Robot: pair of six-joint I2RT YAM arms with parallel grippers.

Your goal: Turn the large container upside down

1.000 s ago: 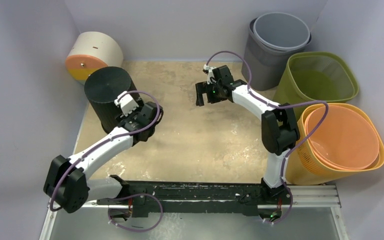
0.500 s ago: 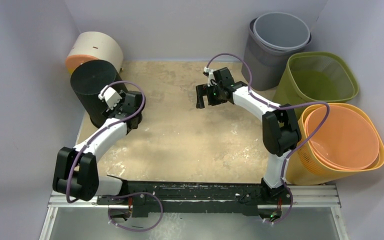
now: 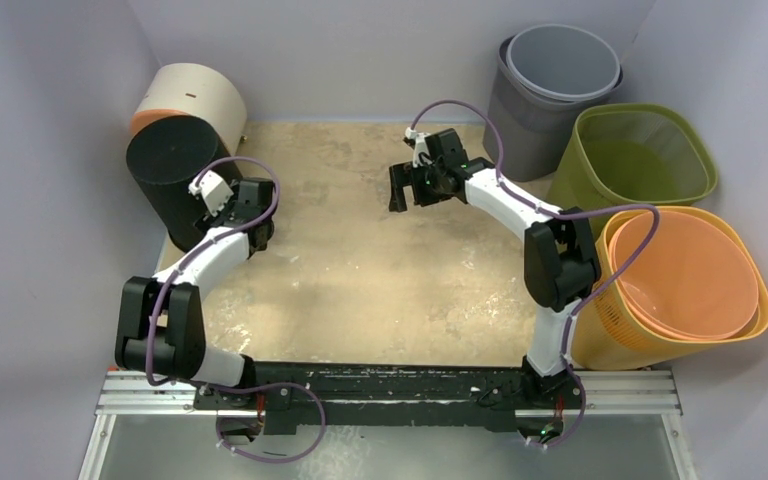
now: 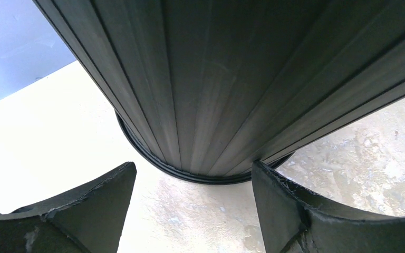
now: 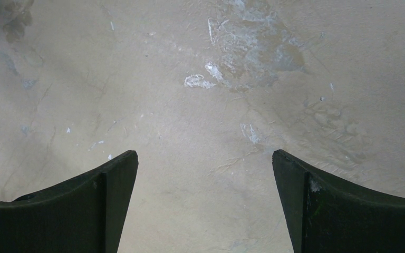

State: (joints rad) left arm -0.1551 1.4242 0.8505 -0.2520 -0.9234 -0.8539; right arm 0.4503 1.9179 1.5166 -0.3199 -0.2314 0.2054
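The large black ribbed container (image 3: 170, 165) stands at the table's far left with its closed base up and its rim down on the table. In the left wrist view it (image 4: 232, 79) fills the upper frame, its rim on the table just beyond the fingers. My left gripper (image 3: 207, 213) (image 4: 192, 171) is open and empty, low at the container's near right side, with the right fingertip (image 4: 266, 182) close to the rim. My right gripper (image 3: 398, 195) (image 5: 204, 155) is open and empty above bare table at the back middle.
A cream cylinder with an orange end (image 3: 195, 95) lies just behind the black container. Grey bins (image 3: 560, 70), a green bin (image 3: 640, 155) and stacked orange bins (image 3: 690, 280) line the right side. The table's left edge (image 3: 160, 265) is close to the container.
The black container and my left gripper have moved left and slightly back, toward the table's left edge and the cream cylinder. The right arm has barely moved.
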